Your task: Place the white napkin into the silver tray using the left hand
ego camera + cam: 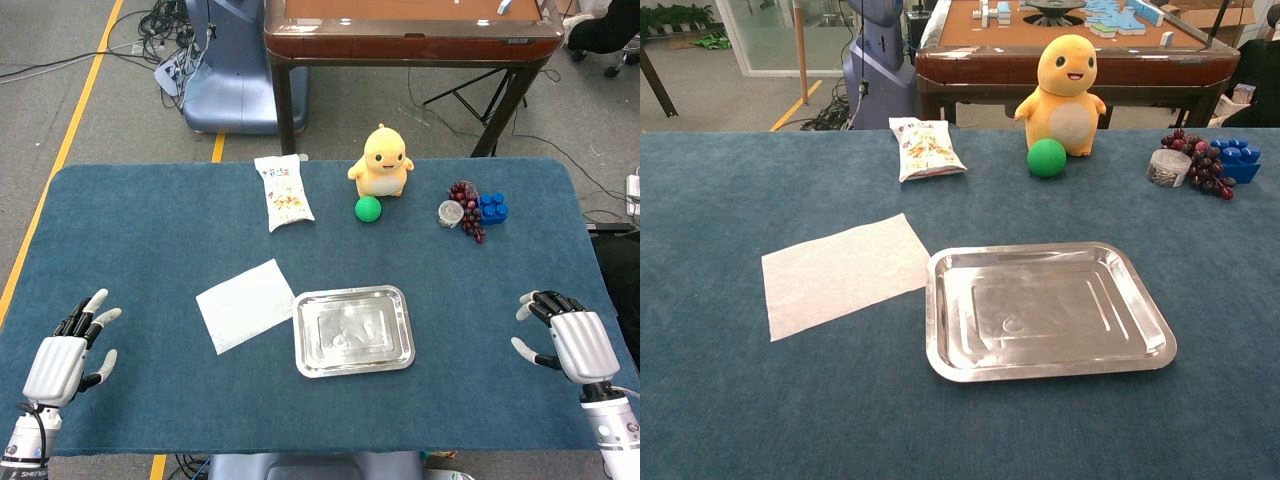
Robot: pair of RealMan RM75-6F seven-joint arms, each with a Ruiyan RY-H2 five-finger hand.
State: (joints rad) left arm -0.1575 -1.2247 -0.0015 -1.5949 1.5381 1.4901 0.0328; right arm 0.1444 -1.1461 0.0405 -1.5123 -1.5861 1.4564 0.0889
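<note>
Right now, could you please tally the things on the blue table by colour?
White: 2, napkin, snack bag
Silver: 1, tray
Yellow: 1, duck toy
Green: 1, ball
Purple: 1, grapes
Blue: 1, block
Clear: 1, small jar
Total: 8

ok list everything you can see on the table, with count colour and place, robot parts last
napkin: 1, white, flat just left of the tray
tray: 1, silver, near centre
snack bag: 1, white, far left of centre
duck toy: 1, yellow, far centre
ball: 1, green, in front of the duck
small jar: 1, clear, far right
grapes: 1 bunch, dark red, beside the jar
blocks: blue, right of the grapes
left hand: open, near left corner
right hand: open, near right
</note>
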